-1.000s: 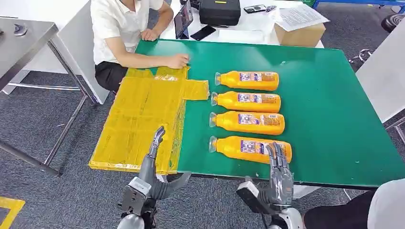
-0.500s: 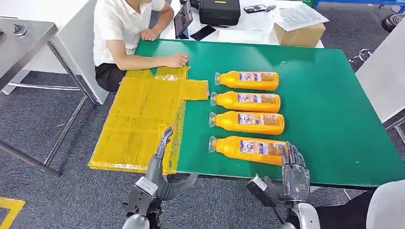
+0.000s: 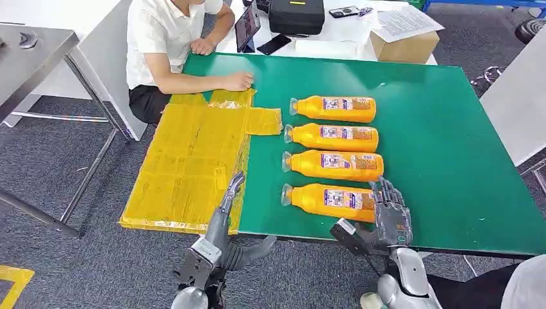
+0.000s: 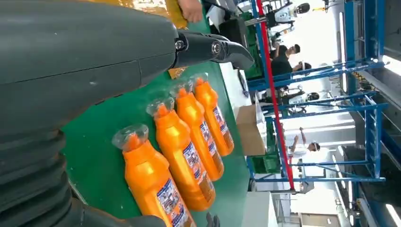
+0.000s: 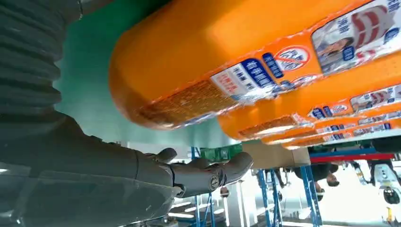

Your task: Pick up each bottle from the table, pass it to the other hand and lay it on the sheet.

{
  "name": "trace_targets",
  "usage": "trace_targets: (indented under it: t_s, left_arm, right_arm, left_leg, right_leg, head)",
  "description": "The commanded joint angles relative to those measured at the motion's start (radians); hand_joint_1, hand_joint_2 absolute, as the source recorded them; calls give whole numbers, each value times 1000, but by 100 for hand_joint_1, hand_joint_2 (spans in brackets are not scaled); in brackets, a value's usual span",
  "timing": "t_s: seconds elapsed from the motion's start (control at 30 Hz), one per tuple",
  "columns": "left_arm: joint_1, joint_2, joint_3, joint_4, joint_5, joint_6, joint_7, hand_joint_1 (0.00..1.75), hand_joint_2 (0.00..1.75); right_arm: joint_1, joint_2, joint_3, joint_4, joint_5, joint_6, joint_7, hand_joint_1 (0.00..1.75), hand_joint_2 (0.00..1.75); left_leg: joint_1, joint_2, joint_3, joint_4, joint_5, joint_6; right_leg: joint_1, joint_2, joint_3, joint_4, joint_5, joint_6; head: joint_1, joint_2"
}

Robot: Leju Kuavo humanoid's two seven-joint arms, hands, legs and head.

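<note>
Leftmost, the wide yellow plastic sheet (image 3: 193, 161) hangs partly over the near-left edge of the green table (image 3: 438, 148) and carries no bottles yet; a person's hand (image 3: 239, 81) rests at its far corner. The robot's left hand (image 3: 226, 203) has drifted to the right over the last second, and its extended fingers now reach above the sheet's near edge. It holds nothing, with the fingers straight and the thumb splayed out to the side.

Further right, four orange plastic bottles with clear caps lie on their sides in a row, caps pointing towards the sheet. None has shifted. The nearest orange bottle (image 3: 331, 201) is the one being approached: the right hand (image 3: 391, 212) has swung out past the bottle's base end and come back in, and now sits just at that base with fingers spread and nothing in its hold. The right wrist view shows the bottle's base (image 5: 156, 71) close above the fingers (image 5: 208, 172), but whether they touch cannot be told.

By my reading, the first pick is only starting, and the grasp still has to close before any handover.
</note>
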Motion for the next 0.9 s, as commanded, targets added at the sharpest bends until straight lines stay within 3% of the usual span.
trace_targets:
  t_s: [0.03, 0.33, 0.53, 0.9]
  left_arm:
    - [-37, 12, -19, 65, 7, 3, 7, 0, 175]
    - [-17, 26, -37, 40, 12, 9, 30, 0, 175]
    - [2, 44, -58, 6, -3, -1, 74, 0, 175]
    - [-26, 44, -94, 17, 5, -65, 118, 0, 175]
  right_arm:
    - [-64, 9, 36, 126, -9, 4, -5, 0, 175]
    - [-21, -16, 74, 113, -20, 57, 26, 0, 175]
    - [34, -54, 93, 65, -35, 177, 77, 0, 175]
    - [20, -96, 87, 92, -26, 239, 129, 0, 175]
  left_leg:
    - [1, 1, 3, -1, -1, -1]
    - [1, 0, 5, -2, -1, -2]
    - [1, -1, 4, -1, -1, -1]
    - [1, -4, 11, -1, -1, -2]
  right_leg:
    - [1, 1, 3, -1, 0, -1]
    - [1, 1, 6, -2, -1, -2]
    - [1, -1, 3, -1, -1, -1]
    - [1, -3, 11, -3, -1, -2]
  head:
    - [0, 0]
    - [0, 0]
    - [0, 0]
    - [0, 0]
